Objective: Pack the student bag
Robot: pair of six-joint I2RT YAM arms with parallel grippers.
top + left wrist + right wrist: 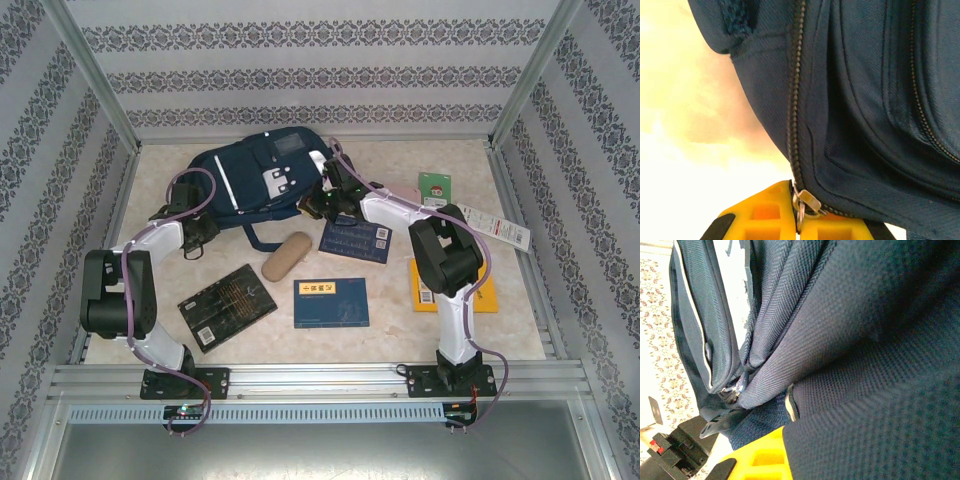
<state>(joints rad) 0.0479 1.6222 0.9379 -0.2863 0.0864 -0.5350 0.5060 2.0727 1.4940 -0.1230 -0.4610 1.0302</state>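
Note:
The student bag (pixel 255 180), navy with white stripes and a pale buckle patch, lies at the back centre of the table. My left gripper (pixel 203 232) is at its near left corner. In the left wrist view the yellow jaws (pixel 799 220) are shut on the metal zipper pull (pixel 808 201) at the end of a closed zip (pixel 794 100). My right gripper (pixel 318 203) is at the bag's right side. In the right wrist view it (pixel 785 442) is shut on a fold of the bag's fabric (pixel 855 390), which hides one finger; one yellow finger (pixel 757 460) shows.
In front of the bag lie a tan oval case (pixel 285 255), a dark blue book (pixel 355 240), a blue book (pixel 331 302) and a black book (pixel 227 305). An orange book (pixel 478 297) lies under the right arm. A green card (pixel 434 187) and a white strip (pixel 495 228) lie at the right.

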